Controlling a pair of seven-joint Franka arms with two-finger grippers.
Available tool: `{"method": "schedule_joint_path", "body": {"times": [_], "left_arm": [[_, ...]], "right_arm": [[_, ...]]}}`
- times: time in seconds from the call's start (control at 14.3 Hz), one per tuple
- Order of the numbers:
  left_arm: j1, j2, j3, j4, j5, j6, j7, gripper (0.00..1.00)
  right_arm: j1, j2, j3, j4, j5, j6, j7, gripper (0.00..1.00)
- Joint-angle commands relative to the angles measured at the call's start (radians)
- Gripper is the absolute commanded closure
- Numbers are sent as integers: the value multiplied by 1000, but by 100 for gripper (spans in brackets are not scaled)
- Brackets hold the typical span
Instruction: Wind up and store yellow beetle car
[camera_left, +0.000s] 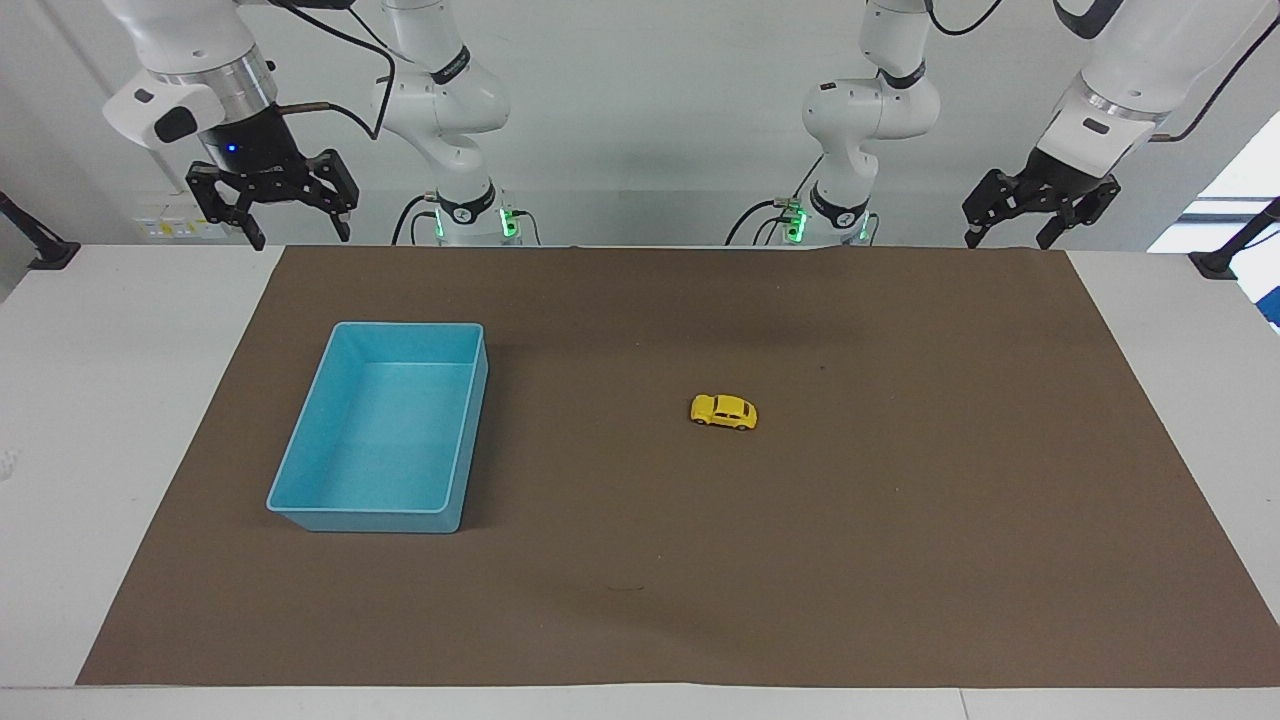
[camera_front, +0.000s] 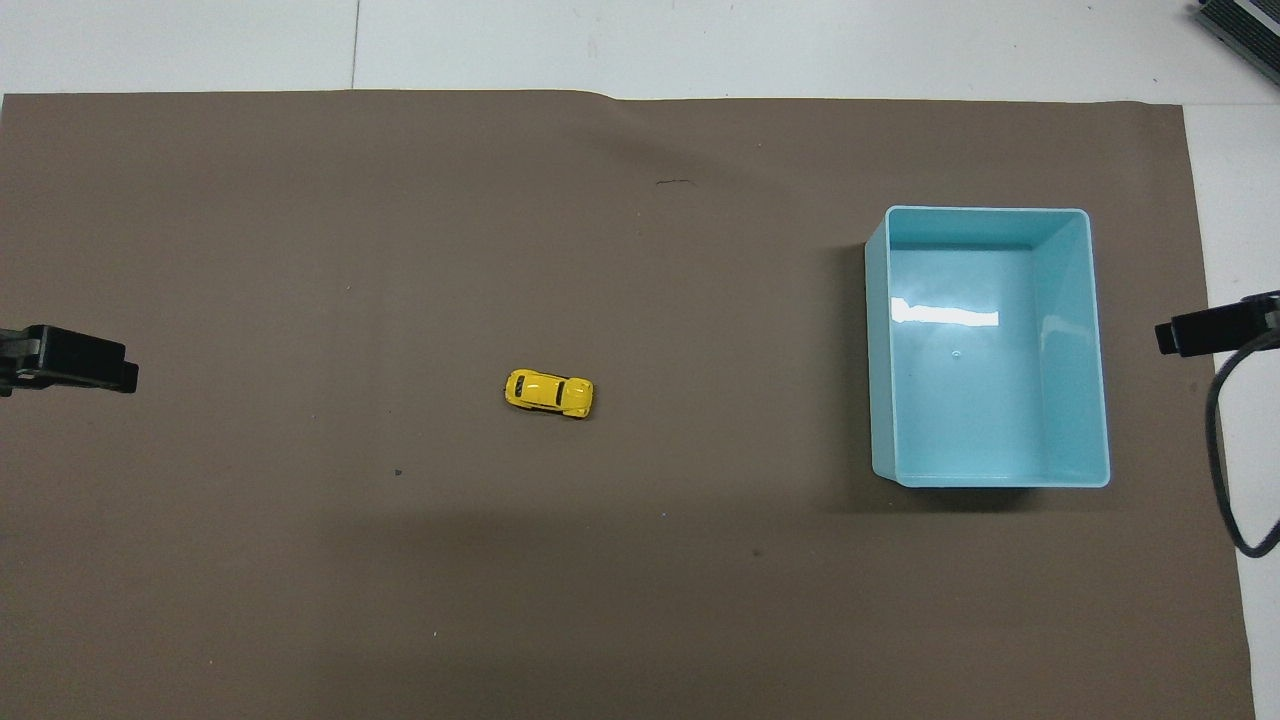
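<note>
A white bench (camera_left: 60, 450) runs the full width of the scene, and most of its top is covered by a large brown mat (camera_left: 800, 560) that reaches almost to the edge nearest the robots. The wall past the arm bases is plain and pale.

On the mat, toward the right arm's end, stands a light-blue bin (camera_left: 300, 455) — rectangular, open-topped, with nothing inside it in either view. Its long sides run roughly away from the robots.

Both arms wait, raised at their own ends of the bench. The right gripper (camera_left: 297, 228) hangs by the middle of the mat's side edge at the bin's end, its fingers spread wide and holding nothing. The left gripper (camera_left: 1010, 238) hangs by the matching spot at the other end, pointing straight down, its fingers likewise apart and holding nothing. In the overhead view only a dark tip of each shows at the side edges.

The yellow beetle car (camera_left: 723, 411) sits on its wheels on the bare mat, near the middle and a little toward the left arm's end — well apart from the bin and from both grippers. It lies lengthwise along the bench.
</note>
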Motion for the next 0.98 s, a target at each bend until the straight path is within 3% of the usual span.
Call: {"method": "schedule_joint_path", "body": {"times": [0.0,0.91], "left_arm": [[-10,-29,3,-35,1,13,1,0],[-13,-25,3,-41,1,24,0,0]], "right_arm": [[-3,-13,2,-10,7,7,17,0],[-3,-13,4,-8,9,12,18,0]]}}
